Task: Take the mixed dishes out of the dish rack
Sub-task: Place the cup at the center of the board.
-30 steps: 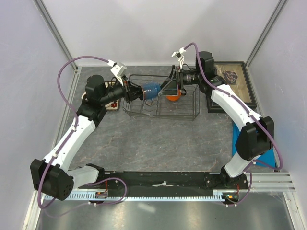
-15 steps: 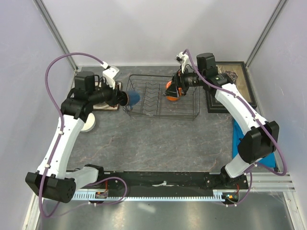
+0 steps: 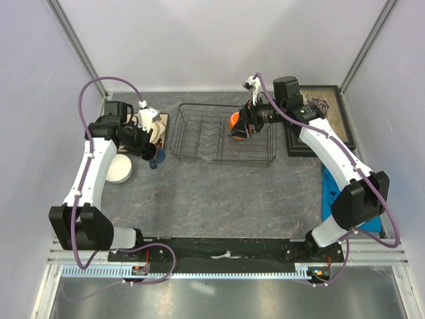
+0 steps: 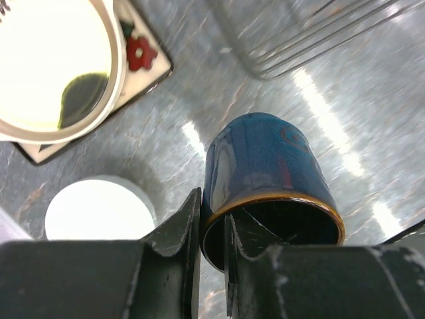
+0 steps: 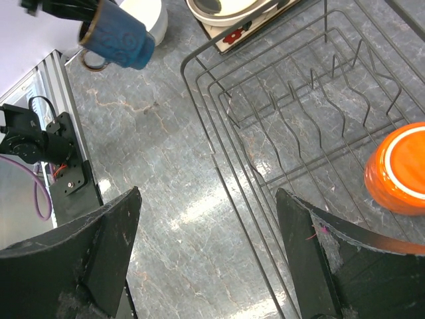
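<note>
My left gripper (image 4: 212,226) is shut on the rim of the dark blue mug (image 4: 265,173), one finger inside and one outside. It holds the mug (image 3: 157,158) low over the table, just left of the dish rack (image 3: 222,138). The orange cup (image 5: 397,169) lies upside down in the rack (image 5: 299,113). My right gripper (image 5: 212,266) is open and empty above the rack, beside the orange cup (image 3: 234,123). A cream bowl (image 4: 53,66) sits on the square flower plate (image 4: 143,56) left of the rack. A white round dish (image 3: 119,169) lies near it.
A black framed box (image 3: 325,113) stands right of the rack. A blue cloth (image 3: 329,193) lies at the right edge. The enclosure walls stand close on the left, right and back.
My left gripper has carried the blue mug from above the rack, to the left and down toward the table. My right gripper has stayed near the orange cup.
</note>
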Controlling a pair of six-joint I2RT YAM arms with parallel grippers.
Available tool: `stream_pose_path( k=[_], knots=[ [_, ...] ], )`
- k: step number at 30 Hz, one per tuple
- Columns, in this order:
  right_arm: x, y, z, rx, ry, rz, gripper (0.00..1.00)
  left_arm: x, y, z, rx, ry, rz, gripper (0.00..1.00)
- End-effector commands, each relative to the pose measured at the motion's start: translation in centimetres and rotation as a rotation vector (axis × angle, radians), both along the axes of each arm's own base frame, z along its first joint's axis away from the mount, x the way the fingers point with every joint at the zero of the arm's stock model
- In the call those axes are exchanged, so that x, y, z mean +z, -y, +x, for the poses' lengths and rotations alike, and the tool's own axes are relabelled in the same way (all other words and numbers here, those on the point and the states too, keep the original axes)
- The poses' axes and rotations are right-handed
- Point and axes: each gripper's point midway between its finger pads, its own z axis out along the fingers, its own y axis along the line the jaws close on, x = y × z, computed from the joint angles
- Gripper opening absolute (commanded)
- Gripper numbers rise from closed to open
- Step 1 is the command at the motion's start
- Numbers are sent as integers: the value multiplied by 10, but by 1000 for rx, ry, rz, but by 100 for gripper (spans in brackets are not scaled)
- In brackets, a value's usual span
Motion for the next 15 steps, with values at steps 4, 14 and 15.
stream_pose_path(
  k=[4,14,15],
  knots=[
    [16,4,-5,5,66,9,90,-11,-24,23,-22,-8,138,2],
    [16,3,-5,8,64,11,90,-60,-42,38,-14,-125,236,2],
    [16,3,-5,9,64,10,90,-67,-42,40,-14,-140,235,2]
  ],
)
